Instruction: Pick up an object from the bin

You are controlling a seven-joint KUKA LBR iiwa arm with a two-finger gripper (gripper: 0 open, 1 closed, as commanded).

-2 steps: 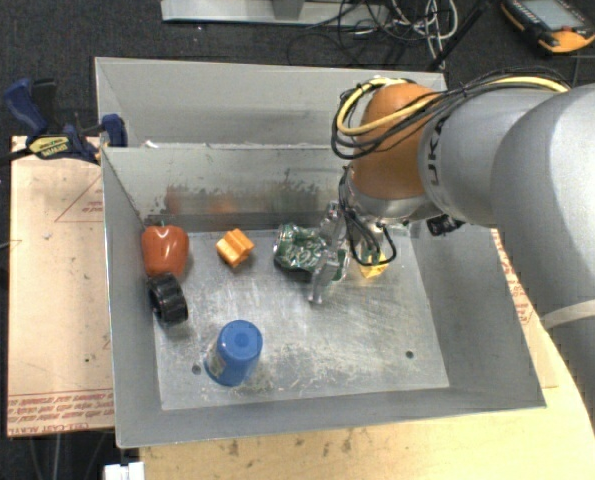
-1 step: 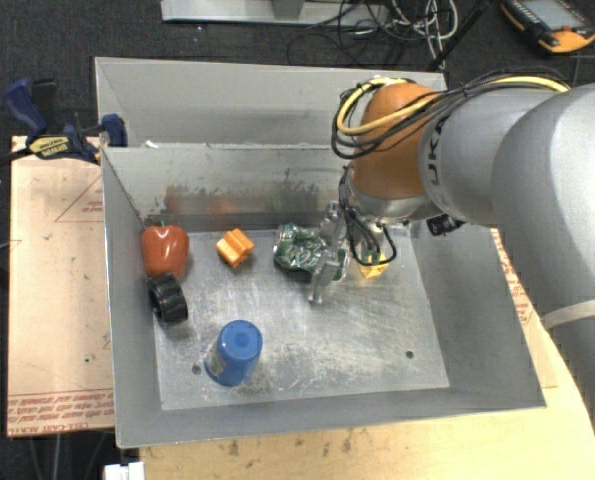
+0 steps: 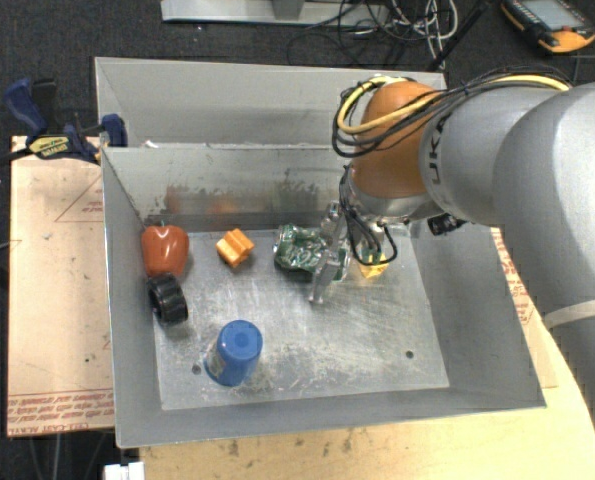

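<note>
Nothing is lifted yet: the gripper (image 3: 327, 268) is low in the bin (image 3: 307, 368) beside a crumpled green-and-white thing (image 3: 297, 249), perhaps touching; its jaws' state I cannot tell.

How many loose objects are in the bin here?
6: red pepper-shaped toy at left, black wheel below it, orange block right of the toy, blue cylinder in front, green-white object beside the gripper, yellow piece partly under the arm. Others may be hidden there.

Hides most of a small yellow thing (image 3: 374, 268) under the claw (image 3: 327, 274); overlaps the right side of the green crumpled thing (image 3: 295, 249); cuts the arm (image 3: 522, 168) off at right.
</note>
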